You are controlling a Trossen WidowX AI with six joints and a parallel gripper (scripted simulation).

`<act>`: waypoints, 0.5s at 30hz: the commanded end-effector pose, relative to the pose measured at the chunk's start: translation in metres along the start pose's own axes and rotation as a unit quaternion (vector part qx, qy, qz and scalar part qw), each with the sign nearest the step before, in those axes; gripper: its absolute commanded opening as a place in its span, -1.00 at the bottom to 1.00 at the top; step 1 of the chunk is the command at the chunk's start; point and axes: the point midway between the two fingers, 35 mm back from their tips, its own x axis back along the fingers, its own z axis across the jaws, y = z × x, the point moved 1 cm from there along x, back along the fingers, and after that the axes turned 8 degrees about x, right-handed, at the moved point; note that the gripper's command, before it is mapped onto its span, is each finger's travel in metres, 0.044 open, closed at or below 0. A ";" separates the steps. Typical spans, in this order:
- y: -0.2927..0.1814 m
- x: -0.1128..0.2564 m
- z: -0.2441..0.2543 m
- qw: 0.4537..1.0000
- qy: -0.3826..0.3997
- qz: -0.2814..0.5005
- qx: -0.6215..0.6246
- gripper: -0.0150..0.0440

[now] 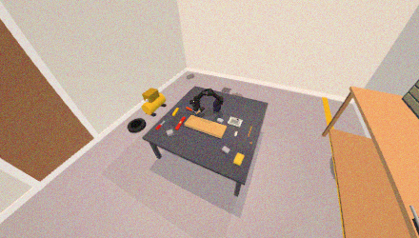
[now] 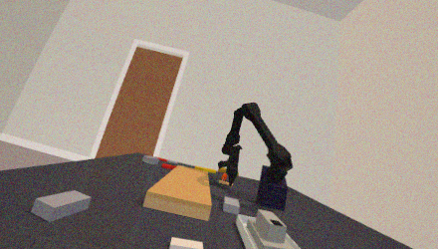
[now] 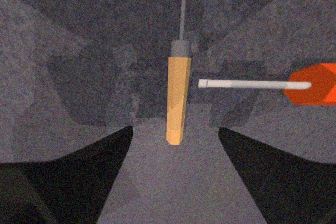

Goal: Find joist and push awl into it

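The awl lies on the table, its tan handle between and beyond my fingertips and its thin shaft pointing to the top of the wrist view. My gripper is wide open above the handle, with a gap on both sides. The tan floor panel lies flat beside the gripper, with no hole that I can make out. The pale stud finder sits in the light tray. The joist is hidden.
An orange-handled screwdriver lies right of the awl, its pale shaft pointing at the awl's handle. A red bar and a yellow tool lie past the panel's end. A small grey block stands between panel and tray.
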 end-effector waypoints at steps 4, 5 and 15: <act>0.000 -0.006 0.001 1.000 0.002 -0.002 -0.002 0.91; 0.000 -0.006 0.001 1.000 0.002 -0.002 -0.002 0.82; 0.000 -0.006 0.001 1.000 0.002 -0.002 -0.002 -0.07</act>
